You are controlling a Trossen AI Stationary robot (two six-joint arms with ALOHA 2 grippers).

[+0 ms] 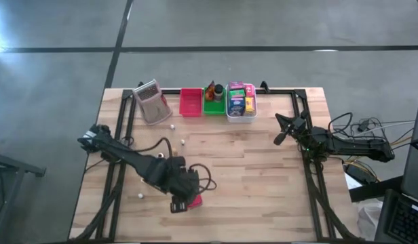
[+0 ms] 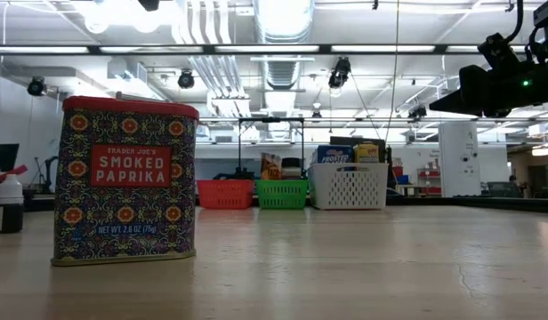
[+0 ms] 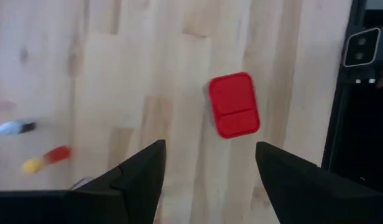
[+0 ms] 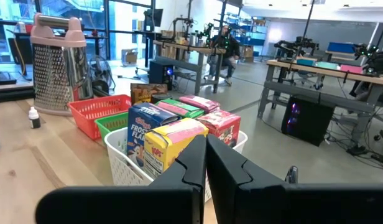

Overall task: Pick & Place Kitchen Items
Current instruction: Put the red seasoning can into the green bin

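Prob. robotics lab/workshop: exposed ceiling ducts [image 2: 283, 27], workbenches [image 4: 322, 68] w/ equipment, seated person [image 4: 224, 45].

The left gripper [image 1: 184, 202] hung near the desk's [image 1: 263, 176] front edge, jaws spread; the right gripper [image 1: 279, 135] waited, jaws closed.

L gripper [image 1: 184, 202] sits over a red tin [image 1: 195, 200] near table front edge, R gripper [image 1: 282, 130] waits by right side, w/ red tray [image 1: 191, 102], green tray [image 1: 213, 106] & white tray [image 1: 241, 115] along the back.
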